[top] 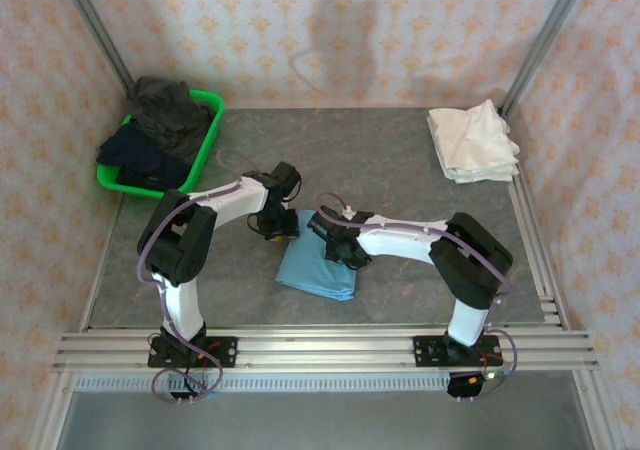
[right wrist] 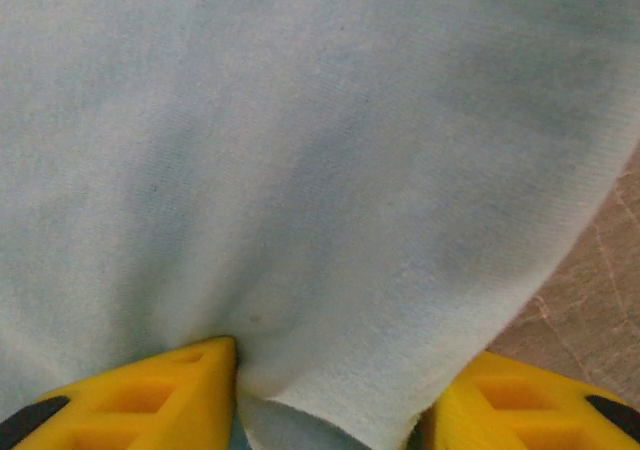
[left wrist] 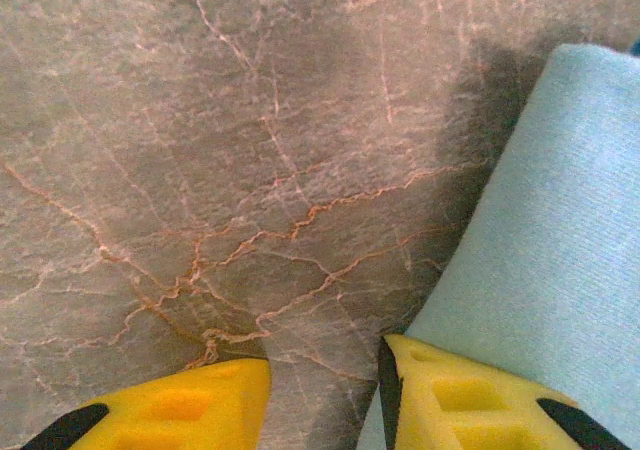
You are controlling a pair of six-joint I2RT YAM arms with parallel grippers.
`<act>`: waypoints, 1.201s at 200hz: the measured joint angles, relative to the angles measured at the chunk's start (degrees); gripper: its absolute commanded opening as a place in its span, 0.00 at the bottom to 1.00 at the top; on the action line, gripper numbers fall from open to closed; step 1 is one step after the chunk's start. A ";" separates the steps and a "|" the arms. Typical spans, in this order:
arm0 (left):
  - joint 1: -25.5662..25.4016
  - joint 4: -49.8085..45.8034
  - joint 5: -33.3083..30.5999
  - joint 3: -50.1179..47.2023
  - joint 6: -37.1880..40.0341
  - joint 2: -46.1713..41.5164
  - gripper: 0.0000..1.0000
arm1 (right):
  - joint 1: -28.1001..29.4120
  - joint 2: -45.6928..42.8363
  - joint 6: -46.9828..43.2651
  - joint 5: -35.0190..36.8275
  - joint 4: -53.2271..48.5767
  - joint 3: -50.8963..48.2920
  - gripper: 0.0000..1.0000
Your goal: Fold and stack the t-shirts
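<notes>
Left gripper [left wrist: 322, 375] is holding its yellow fingers apart above the bare grey marbled table [top: 390, 160], with one fingertip over the 11 o'clock corner of the folded sky-blue cloth t-shirt [top: 318, 272] lying mid-table. Right gripper [right wrist: 330, 375] is pressing onto that shirt with its fingers spread and cloth bunching loosely between them. Folded cream-white t-shirts [top: 472, 142] are sitting stacked at 2 o'clock, and a green plastic basket [top: 207, 135] of dark clothes is at 10 o'clock.

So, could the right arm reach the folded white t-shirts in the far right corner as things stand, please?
Probably yes: just table lies between the right end effector and the white t-shirts, though its fingers straddle the blue t-shirt and would have to leave it first.
</notes>
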 measured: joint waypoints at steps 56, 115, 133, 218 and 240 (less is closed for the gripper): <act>0.37 -0.04 0.66 0.00 0.48 0.00 0.36 | 0.37 -1.86 1.18 4.33 -5.57 0.20 0.61; 0.98 -0.13 1.40 0.09 1.03 0.28 0.36 | 0.37 -3.58 2.25 3.02 -2.29 -4.22 0.66; 0.98 -0.37 1.44 0.33 1.20 0.50 0.36 | 0.37 -3.67 2.97 2.03 0.92 -5.55 0.63; 1.42 -1.01 2.03 0.85 1.40 1.05 0.34 | 1.42 -1.53 4.61 3.21 1.01 -3.63 0.45; 1.84 -1.05 2.71 0.92 1.40 1.14 0.34 | 2.51 -0.31 5.40 4.94 0.74 -2.58 0.32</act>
